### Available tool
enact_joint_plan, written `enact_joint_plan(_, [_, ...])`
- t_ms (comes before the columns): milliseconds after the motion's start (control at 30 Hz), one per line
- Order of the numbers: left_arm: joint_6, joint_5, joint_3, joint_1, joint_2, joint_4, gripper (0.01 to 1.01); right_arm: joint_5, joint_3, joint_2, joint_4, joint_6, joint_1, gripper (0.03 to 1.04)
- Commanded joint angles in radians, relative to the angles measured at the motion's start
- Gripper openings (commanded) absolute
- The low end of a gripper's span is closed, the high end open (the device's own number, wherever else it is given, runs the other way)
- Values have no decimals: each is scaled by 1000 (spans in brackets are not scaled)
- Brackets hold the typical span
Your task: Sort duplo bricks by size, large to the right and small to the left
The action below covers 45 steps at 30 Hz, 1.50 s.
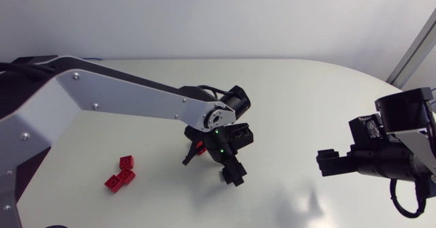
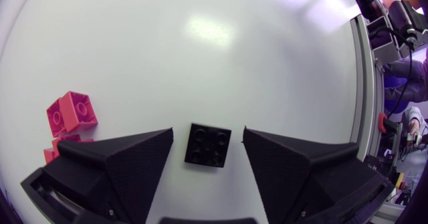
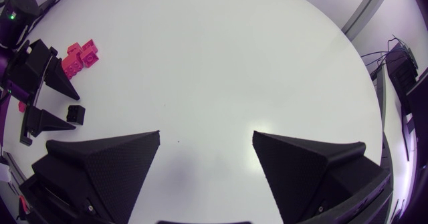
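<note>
Plastic, hard, light, likely slick: black brick (image 2: 208,145) lies between the left tool's (image 2: 207,134) wide-open fingers, untouched; grip its flat sides. Right tool (image 3: 206,134) gapes empty.

The lone brick (image 2: 208,145) was black, the clustered bricks (image 1: 120,175) red, the table (image 1: 306,105) plain white; the left gripper (image 2: 207,133) and right gripper (image 3: 206,135) were matte black.
</note>
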Motion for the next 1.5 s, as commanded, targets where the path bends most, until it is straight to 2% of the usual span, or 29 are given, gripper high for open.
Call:
enact_joint_plan(0, [23,11,26,13,31,-24,700,6,-35,-13,-21,4,5,998])
enact_joint_plan(100, [28,10,29,-1,33,-33,677,6,-34,-15,-23,4,5,998])
enact_joint_plan(167, [31,10,31,-21,41,-33,610,6,-34,-18,-24,4,5,998])
enact_joint_plan(233, [29,10,48,-38,54,-38,497,6,-35,-19,-24,4,3,998])
enact_joint_plan(267, [26,8,65,-45,64,-44,344,5,-35,-19,-24,4,5,998])
enact_joint_plan(300, [19,7,78,-47,77,-55,313,6,-37,-22,-24,4,3,998])
enact_joint_plan(367, [20,5,95,-49,93,-87,303,6,-41,-25,-24,4,3,998])
enact_joint_plan(700, [20,-1,91,-22,59,-81,282,5,-44,-25,-20,4,5,998])
enact_joint_plan(1033, [26,-16,42,65,-45,-85,274,5,-43,-27,-20,4,6,998])
enact_joint_plan(1200, [37,-18,-50,146,-147,-79,274,3,-44,-27,-20,6,9,998])
enact_joint_plan(1467, [39,-36,-264,384,-275,33,274,3,-44,-47,-34,10,15,998])
